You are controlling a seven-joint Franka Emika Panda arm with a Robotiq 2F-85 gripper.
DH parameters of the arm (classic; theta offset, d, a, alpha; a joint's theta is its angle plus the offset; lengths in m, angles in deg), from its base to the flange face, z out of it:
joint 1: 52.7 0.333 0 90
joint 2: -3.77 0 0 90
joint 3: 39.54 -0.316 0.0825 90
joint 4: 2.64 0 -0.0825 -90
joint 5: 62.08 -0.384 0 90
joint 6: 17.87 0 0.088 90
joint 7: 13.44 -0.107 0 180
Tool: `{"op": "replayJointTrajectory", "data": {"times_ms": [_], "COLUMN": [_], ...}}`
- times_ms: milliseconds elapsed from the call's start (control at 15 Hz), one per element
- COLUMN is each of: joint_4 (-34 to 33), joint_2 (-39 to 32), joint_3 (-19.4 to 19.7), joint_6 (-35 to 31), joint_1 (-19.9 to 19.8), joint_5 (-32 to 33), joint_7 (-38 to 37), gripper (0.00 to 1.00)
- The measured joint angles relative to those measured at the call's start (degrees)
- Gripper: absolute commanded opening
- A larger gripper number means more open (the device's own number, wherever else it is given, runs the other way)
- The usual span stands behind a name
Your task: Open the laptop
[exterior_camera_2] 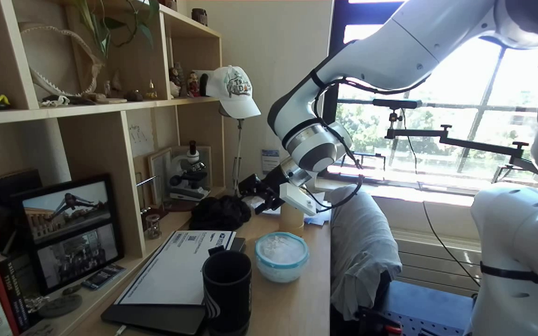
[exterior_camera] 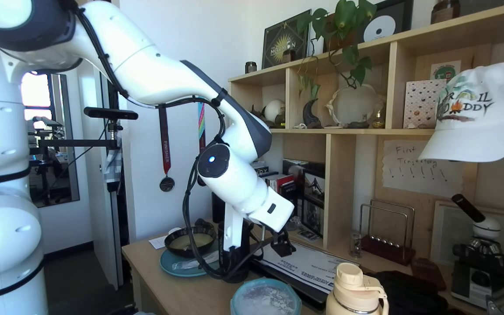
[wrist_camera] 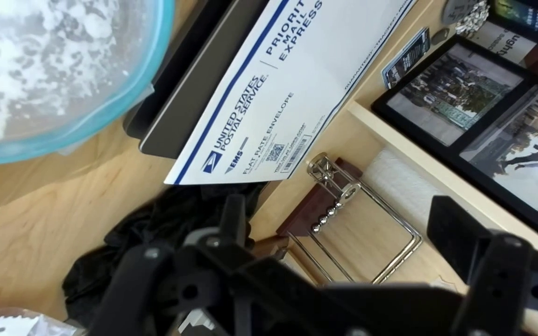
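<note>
The laptop lies flat on the desk, mostly covered by a white mailing envelope (exterior_camera_2: 175, 266). Its dark grey corner (exterior_camera_2: 157, 318) shows beyond the envelope in an exterior view. In the wrist view its grey slab (wrist_camera: 206, 79) with a thin silver edge sticks out beside the envelope (wrist_camera: 273, 93), above a black layer. Whether these layers are one device I cannot tell. Its black edge (exterior_camera: 306, 293) also shows in an exterior view. My gripper (wrist_camera: 343, 224) is open and empty. In both exterior views the gripper (exterior_camera: 283, 245) (exterior_camera_2: 255, 196) hangs above the desk, apart from the laptop.
A teal-lidded tub (exterior_camera_2: 282, 256) and a black mug (exterior_camera_2: 227, 291) stand along the laptop's side. A cream bottle (exterior_camera: 353, 291), black cloth (exterior_camera_2: 220, 212) and Newton's cradle (wrist_camera: 329, 214) are beyond its far end. A shelf (exterior_camera_2: 131, 196) with picture frames (exterior_camera_2: 73, 228) borders it.
</note>
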Motion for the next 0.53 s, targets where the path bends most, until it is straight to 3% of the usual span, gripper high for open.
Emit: {"op": "replayJointTrajectory", "data": {"times_ms": [533], "joint_4": [-3.7], "joint_2": [-8.5], "joint_3": [-0.1], "joint_6": [5.3], "joint_1": [0.1], "joint_5": [-16.6], "joint_7": [4.6], "gripper": [1.0]}}
